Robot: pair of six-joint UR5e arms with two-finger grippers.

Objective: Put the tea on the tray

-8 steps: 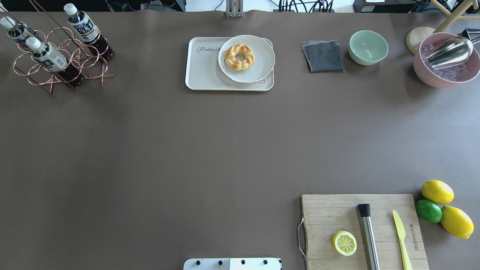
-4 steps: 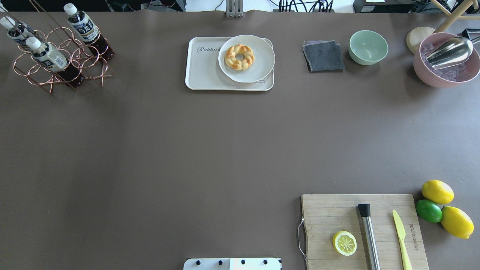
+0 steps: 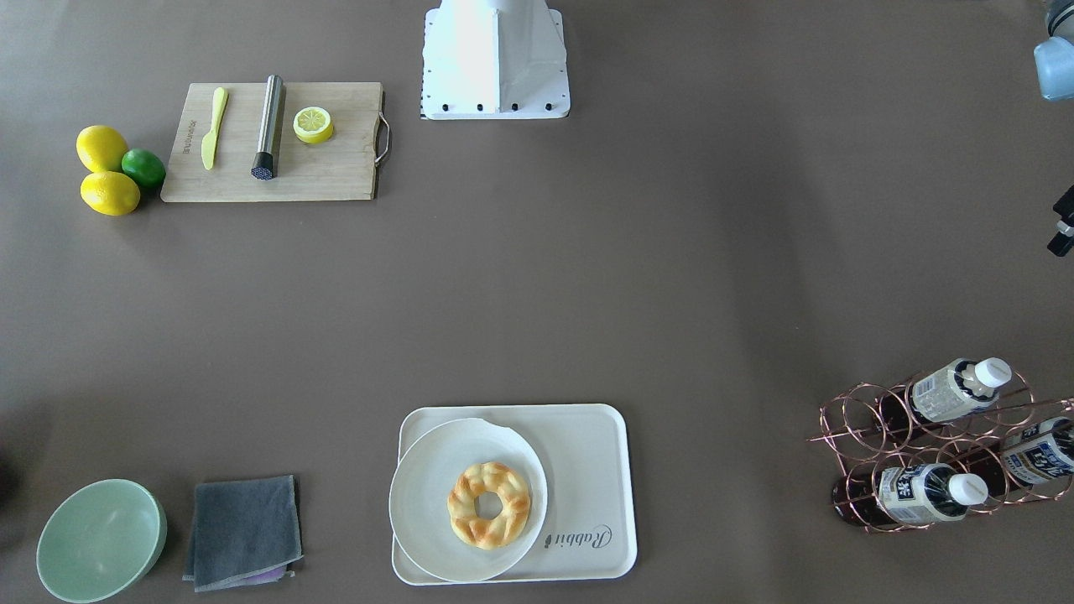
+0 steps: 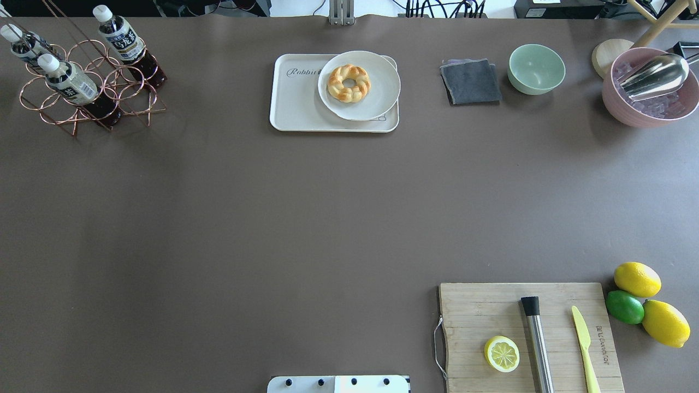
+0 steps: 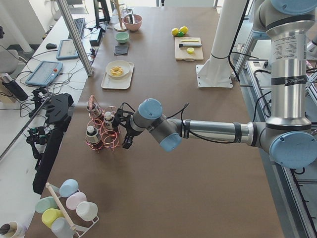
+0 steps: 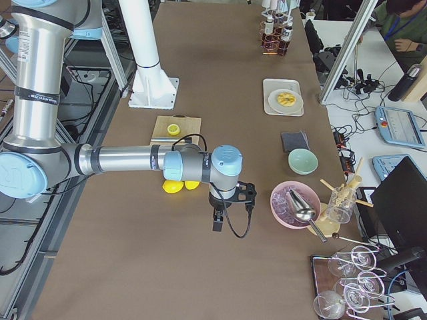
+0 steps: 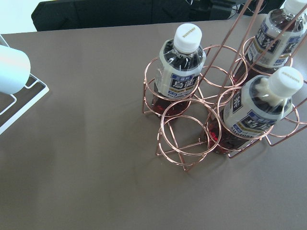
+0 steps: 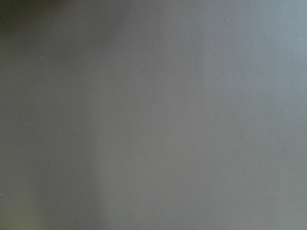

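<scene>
Side views only: the left gripper (image 5: 123,133) is seen from the table's left end, held just beside a copper wire ring rack (image 5: 101,136). The right gripper (image 6: 230,208) is seen from the right end, over the bare brown table (image 6: 167,267), near a pink bowl of ice (image 6: 293,203). Neither is caught overhead. Whether the fingers are apart or together cannot be told for either.

Left wrist view: three small clear plastic tea bottles (image 7: 182,67) of dark reddish-brown liquid, with white caps and white-and-blue labels, are shown close, each stood in a ring of the rack. A thin rack rod crosses in front of the rear bottle. Right wrist view: blurred grey-brown surface, nothing more made out.

Overhead: the bottles are placed at the far left corner, well apart from the cream-white rectangular plastic tray (image 4: 297,103) at far centre. The tray's right half is covered by a round white plate (image 4: 379,95) bearing a braided ring bun (image 4: 349,83); its lettered left part is bare.

Also noted: a folded grey cloth (image 4: 471,82) and a pale green bowl (image 4: 536,68) right of the tray. A wooden cutting board (image 4: 480,311) at near right carries a lemon half (image 4: 502,353), a steel cylinder (image 4: 538,349) and a yellow-green plastic knife (image 4: 584,344).
</scene>
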